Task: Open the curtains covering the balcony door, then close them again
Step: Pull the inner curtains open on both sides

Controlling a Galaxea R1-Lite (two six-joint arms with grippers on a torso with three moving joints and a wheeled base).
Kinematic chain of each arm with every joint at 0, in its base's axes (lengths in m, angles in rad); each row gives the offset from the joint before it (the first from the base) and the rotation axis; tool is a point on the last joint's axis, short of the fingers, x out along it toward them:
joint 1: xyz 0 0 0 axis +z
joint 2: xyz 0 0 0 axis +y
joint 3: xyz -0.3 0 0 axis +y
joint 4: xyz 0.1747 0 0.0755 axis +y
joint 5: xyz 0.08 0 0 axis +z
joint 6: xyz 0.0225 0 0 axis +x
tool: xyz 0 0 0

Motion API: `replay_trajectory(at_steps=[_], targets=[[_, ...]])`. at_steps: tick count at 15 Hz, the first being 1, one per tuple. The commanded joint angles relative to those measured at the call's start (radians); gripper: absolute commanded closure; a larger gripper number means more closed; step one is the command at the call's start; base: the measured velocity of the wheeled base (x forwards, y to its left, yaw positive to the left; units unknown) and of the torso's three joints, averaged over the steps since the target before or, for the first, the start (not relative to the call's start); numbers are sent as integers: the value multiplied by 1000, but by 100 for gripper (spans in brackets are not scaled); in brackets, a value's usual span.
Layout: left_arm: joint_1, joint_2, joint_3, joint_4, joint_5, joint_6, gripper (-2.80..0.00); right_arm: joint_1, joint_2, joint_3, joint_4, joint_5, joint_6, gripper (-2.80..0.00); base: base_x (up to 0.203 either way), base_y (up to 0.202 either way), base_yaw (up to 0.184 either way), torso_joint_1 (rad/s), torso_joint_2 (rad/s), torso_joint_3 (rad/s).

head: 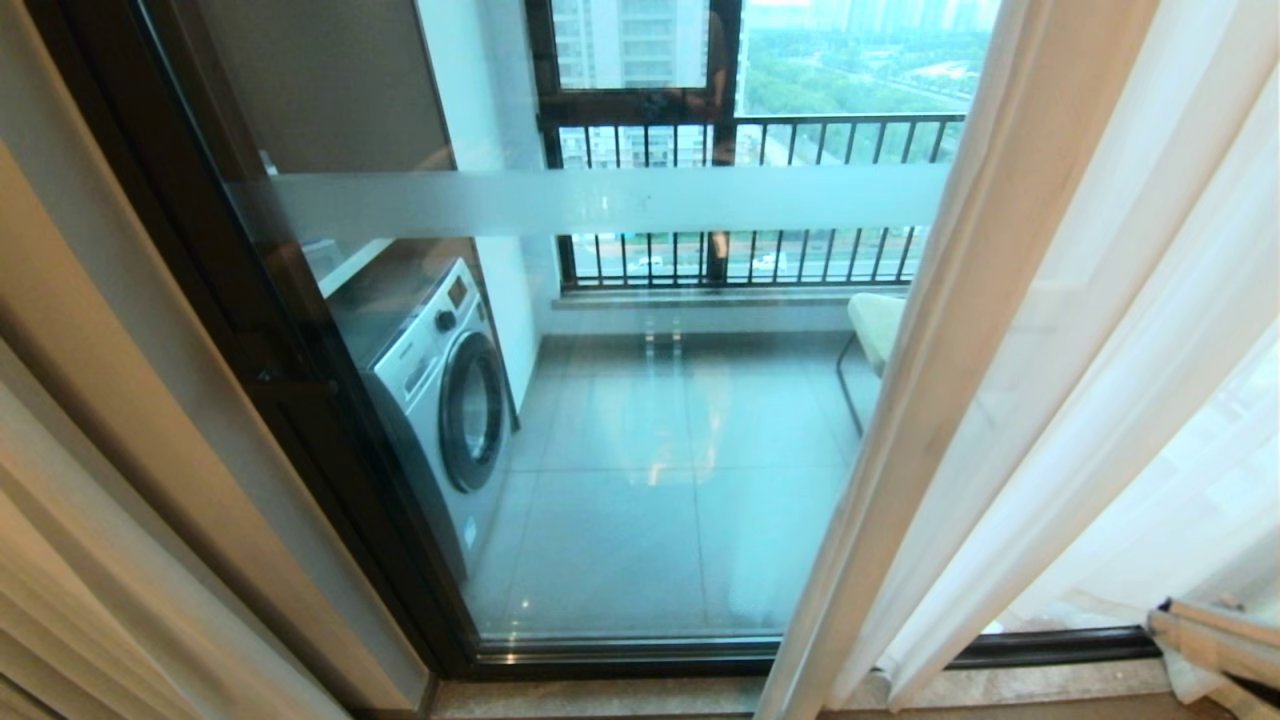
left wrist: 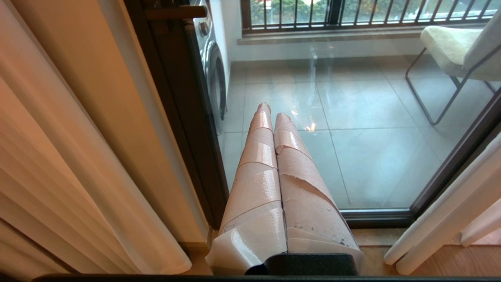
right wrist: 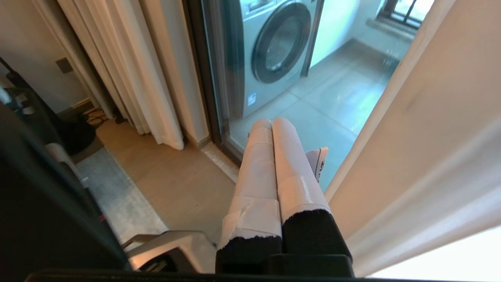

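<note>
Curtains [head: 1050, 400] bunched left and right; balcony door [head: 620, 420] uncovered; right tool [right wrist: 273, 125] closed.

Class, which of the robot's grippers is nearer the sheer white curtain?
Right. The right gripper is close beside the sheer white curtain; the left gripper points at the glass, farther away.

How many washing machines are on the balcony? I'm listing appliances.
1: the washing machine stands behind the balcony door glass, on the left against the wall. Curtains may hide others.
</note>
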Motion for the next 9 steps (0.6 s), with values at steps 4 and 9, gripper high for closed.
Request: replay_trajectory(at_steps=[4, 9], targets=[[0, 0, 0, 0, 0, 1, 0, 66, 271, -16, -280, -4, -3, 0, 0, 0, 0, 0, 0, 0], [0, 0, 0, 0, 0, 0, 0, 87, 363, -87, -369, -8, -7, -280, 0, 0, 0, 0, 0, 0]])
